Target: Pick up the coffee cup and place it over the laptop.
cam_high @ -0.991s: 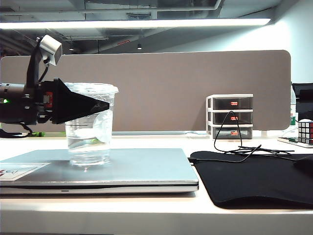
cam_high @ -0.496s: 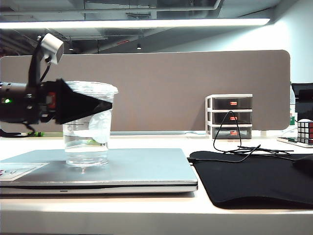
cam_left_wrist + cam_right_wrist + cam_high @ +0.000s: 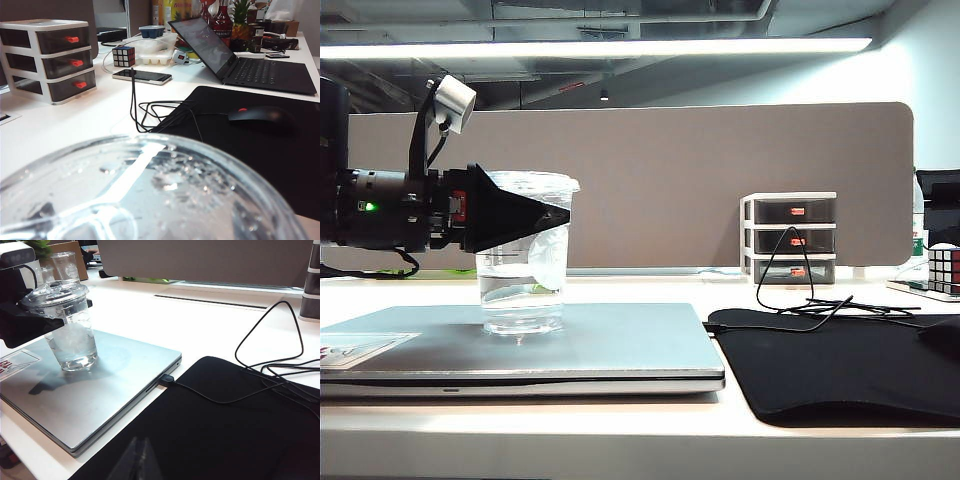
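The coffee cup (image 3: pixel 525 270), clear plastic with a flat lid, stands upright on the lid of the closed silver laptop (image 3: pixel 620 345), left of its middle. My left gripper (image 3: pixel 555 215) reaches in level from the left, open around the cup just under the lid. In the right wrist view its black fingers (image 3: pixel 30 322) flank the cup (image 3: pixel 70 335) on the laptop (image 3: pixel 100 390). The lower part of the left wrist view is filled by the cup's lid (image 3: pixel 150 195). My right gripper (image 3: pixel 136 460) hangs shut over the black mat (image 3: pixel 225 440), holding nothing.
The black mat (image 3: pixel 840 370) lies right of the laptop with a looped black cable (image 3: pixel 800 300) on it. A small drawer unit (image 3: pixel 790 238) stands at the grey partition. A Rubik's cube (image 3: pixel 945 268), a mouse (image 3: pixel 260 116), a phone (image 3: pixel 142 76) and an open black laptop (image 3: pixel 250 65) lie further right.
The left gripper and the cup in it have shifted a little to the right along the laptop lid. The right arm has stayed still.
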